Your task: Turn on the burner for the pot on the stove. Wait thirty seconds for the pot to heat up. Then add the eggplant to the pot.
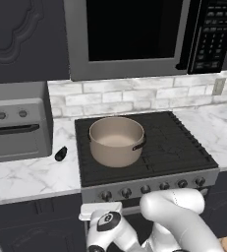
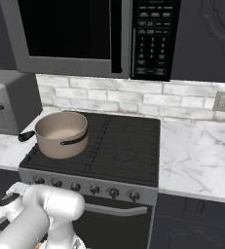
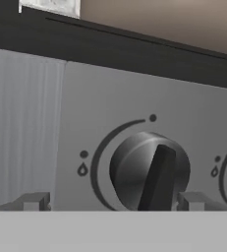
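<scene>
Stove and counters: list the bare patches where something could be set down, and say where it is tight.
Free: the marble counter right of the stove, up to the backsplash; the grates right of the pot; the front counter strip left of the stove. Tight: between the toaster oven and the pot, where the eggplant lies.

The pot (image 1: 116, 141) sat on the front left of the stove (image 1: 179, 147), its inside bare. The eggplant (image 1: 61, 153) lay on the desk (image 1: 31, 177) just left of the stove, before the toaster oven (image 1: 16, 129). The microwave (image 1: 134, 37) hung above the stove.
</scene>
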You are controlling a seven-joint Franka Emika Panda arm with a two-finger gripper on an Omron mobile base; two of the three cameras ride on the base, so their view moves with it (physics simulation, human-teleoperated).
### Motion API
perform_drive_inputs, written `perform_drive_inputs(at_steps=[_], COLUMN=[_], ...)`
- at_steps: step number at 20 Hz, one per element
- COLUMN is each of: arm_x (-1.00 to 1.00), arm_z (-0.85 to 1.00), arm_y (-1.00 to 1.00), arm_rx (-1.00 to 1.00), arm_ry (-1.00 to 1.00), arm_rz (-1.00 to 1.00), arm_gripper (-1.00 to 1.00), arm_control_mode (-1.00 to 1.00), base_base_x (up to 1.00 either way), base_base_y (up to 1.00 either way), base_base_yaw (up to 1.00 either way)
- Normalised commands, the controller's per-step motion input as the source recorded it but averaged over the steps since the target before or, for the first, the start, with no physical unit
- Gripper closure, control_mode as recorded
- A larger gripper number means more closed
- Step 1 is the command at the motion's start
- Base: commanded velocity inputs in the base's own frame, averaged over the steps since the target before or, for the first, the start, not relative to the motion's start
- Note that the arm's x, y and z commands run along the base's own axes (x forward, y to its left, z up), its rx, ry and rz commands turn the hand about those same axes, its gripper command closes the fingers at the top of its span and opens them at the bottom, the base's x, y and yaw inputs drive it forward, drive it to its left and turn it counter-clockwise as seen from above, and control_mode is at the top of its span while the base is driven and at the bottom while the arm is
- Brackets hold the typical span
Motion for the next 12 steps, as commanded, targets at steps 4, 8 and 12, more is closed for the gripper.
perform_drive_inputs(at_steps=[4,8,12], arm_x=[0.32,0.24,0.25], arm_z=[0.00,0.00,0.01], arm_y=[-0.36,-0.44,-0.63], arm_rx=[0.03,0.09,0.15], arm_ry=[0.00,0.00,0.00], arm_rz=[0.00,0.00,0.00], arm_gripper=[-1.00,-1.00,-1.00], arm_control_mode=[-1.00,-1.00,-1.00], base_base_x=[0.00,0.00,0.00], base_base_y=[0.00,0.00,0.00], base_base_yaw=[0.00,0.00,0.00])
